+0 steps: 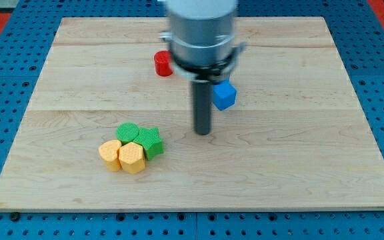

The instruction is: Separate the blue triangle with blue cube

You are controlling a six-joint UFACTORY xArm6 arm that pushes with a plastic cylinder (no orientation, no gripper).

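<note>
The blue cube (224,95) lies on the wooden board (299,153), just right of the rod and above the level of my tip. My tip (203,133) rests on the board below and left of the blue cube, a short gap apart from it. No blue triangle shows; the arm's body may hide it. The rod hangs from the grey arm body at the view's top centre.
A red block (163,63) sits left of the arm body, near the view's top. A cluster of two green blocks (141,138) and two yellow blocks (122,156) lies at lower left of my tip. Blue pegboard surrounds the board.
</note>
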